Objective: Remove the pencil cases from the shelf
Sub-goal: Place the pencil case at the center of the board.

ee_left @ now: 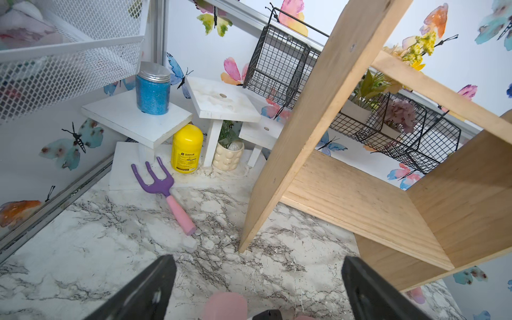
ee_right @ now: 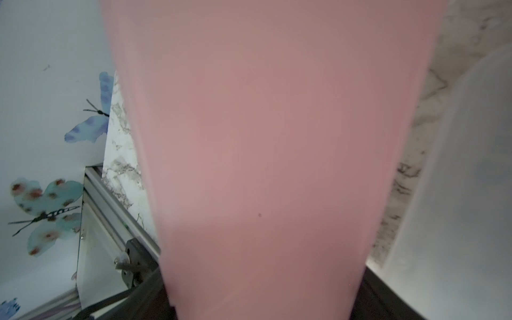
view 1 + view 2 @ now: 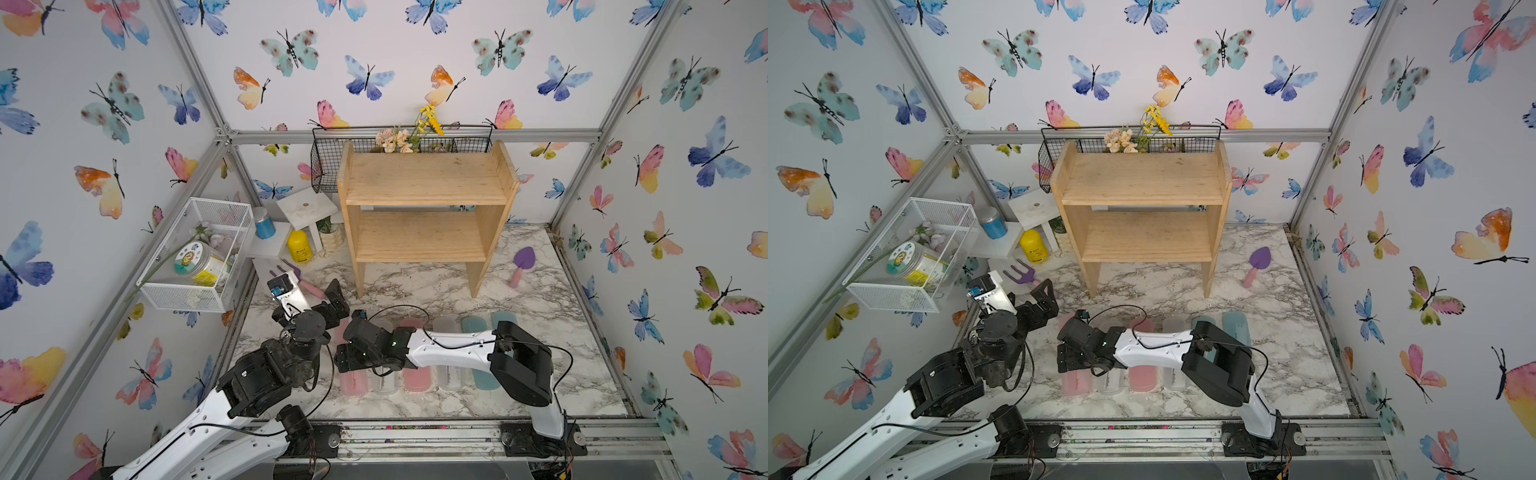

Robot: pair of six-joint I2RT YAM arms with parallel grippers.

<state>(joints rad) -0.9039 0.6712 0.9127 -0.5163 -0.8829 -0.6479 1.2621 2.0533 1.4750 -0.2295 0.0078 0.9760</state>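
Observation:
Both tiers of the pine shelf are bare. Several pencil cases lie side by side on the marble table in front of it, partly under my right arm: pink, frosted white, pink, white and teal. My right gripper reaches down onto the leftmost pink case, whose sides meet both jaws. A white case lies beside it. Left of the row, my left gripper hangs open over bare marble, with a pink case end below it.
A purple-and-pink toy fork lies by the shelf's left leg, and a trowel to its right. White stools, a yellow bottle and a blue jar crowd the back left corner. A white mesh basket and a black wire basket hang on the walls.

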